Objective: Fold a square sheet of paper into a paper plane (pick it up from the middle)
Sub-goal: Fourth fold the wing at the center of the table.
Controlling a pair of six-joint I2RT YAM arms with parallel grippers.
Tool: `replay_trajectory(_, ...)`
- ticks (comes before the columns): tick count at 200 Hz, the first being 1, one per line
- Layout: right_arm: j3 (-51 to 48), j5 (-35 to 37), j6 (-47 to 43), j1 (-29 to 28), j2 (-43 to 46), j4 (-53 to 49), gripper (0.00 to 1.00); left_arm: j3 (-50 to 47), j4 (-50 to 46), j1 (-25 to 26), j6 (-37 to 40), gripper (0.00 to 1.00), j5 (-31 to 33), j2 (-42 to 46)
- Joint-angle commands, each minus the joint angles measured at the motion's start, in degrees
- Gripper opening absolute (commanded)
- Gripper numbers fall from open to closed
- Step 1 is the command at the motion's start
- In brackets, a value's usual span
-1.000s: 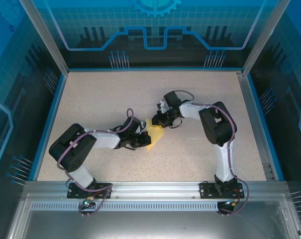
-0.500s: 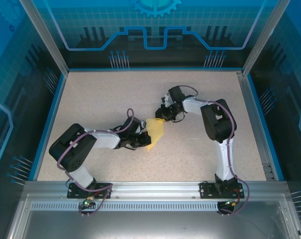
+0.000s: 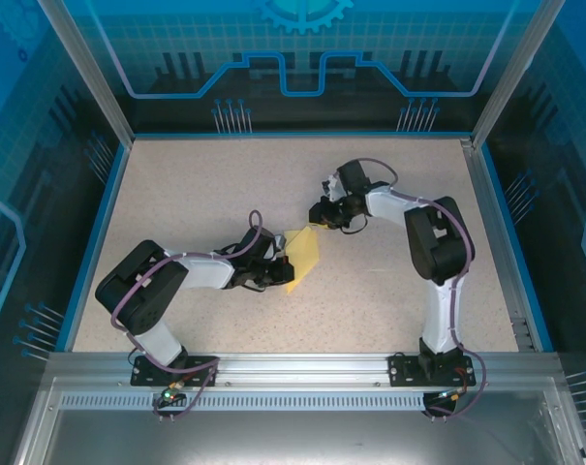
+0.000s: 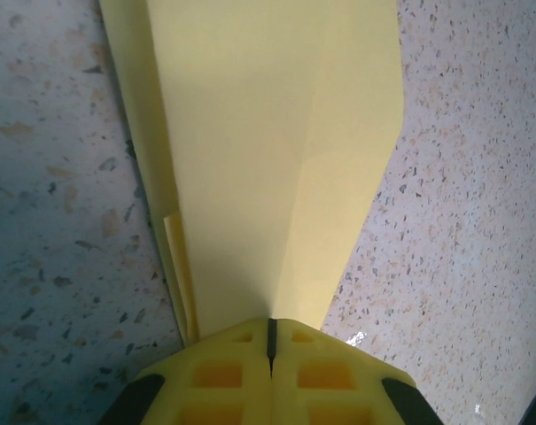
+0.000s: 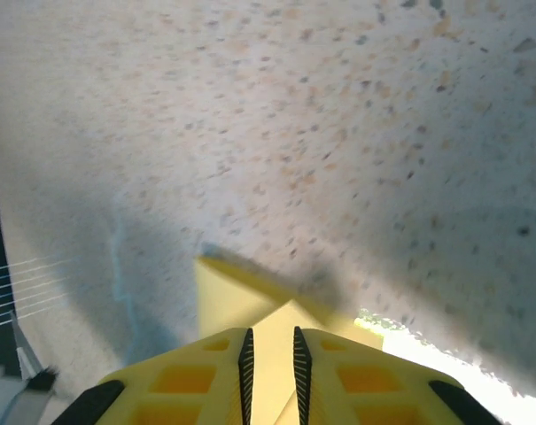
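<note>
The square sheet of paper point(image 3: 305, 254), pale yellow, lies on the table folded into a narrow kite-like shape with a centre crease. My left gripper point(image 3: 284, 271) is shut on its near-left end. In the left wrist view the jaws point(image 4: 270, 323) meet on the crease and the folded paper point(image 4: 268, 159) fans out ahead. My right gripper point(image 3: 320, 224) hovers at the paper's far corner. In the right wrist view its jaws point(image 5: 270, 335) stand a narrow gap apart, with a folded corner of the paper point(image 5: 228, 297) showing under and between them.
The speckled tabletop point(image 3: 196, 194) is bounded by blue rims and transparent walls on three sides. An aluminium rail point(image 3: 293, 368) carrying both arm bases runs along the near edge. Bare table lies to the back and right of the paper.
My right gripper has drawn back and to the right, from over the paper's upper part to its far corner, and its jaws have parted slightly. The left gripper and the paper it holds stay put.
</note>
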State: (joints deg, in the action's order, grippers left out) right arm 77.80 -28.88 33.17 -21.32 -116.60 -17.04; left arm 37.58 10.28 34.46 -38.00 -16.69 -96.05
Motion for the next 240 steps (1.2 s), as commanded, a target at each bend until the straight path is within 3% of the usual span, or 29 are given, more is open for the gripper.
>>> replay_trajectory(1,-4.11,-0.96,-0.46,-0.01,4.72,2.41,0.23,-1.99,-12.87,0.49,3.64,0.00,2.55,-2.65)
replay_trajectory(57,-12.21,-4.77,2.04,-5.70,7.63,8.13,0.24,-1.33,-14.50,0.51,6.01,0.00,1.57,-1.79)
replay_trajectory(130,-10.92,-3.39,2.63,-8.85,-0.02,8.34,0.21,-0.49,-13.03,0.38,4.08,0.00,0.72,-1.50)
replay_trajectory(174,-12.63,-0.92,2.52,-8.83,-1.93,7.87,0.17,-0.42,-10.47,-0.82,1.31,0.02,-4.26,0.00)
replay_trajectory(205,-13.81,-0.61,2.47,-8.90,-1.61,8.17,0.17,1.51,-10.41,-2.72,-0.55,0.12,-8.81,2.48)
replay_trajectory(240,-13.66,-0.54,2.60,-8.88,-1.98,8.34,0.17,3.45,-8.98,-2.99,-3.84,0.15,-12.85,2.62)
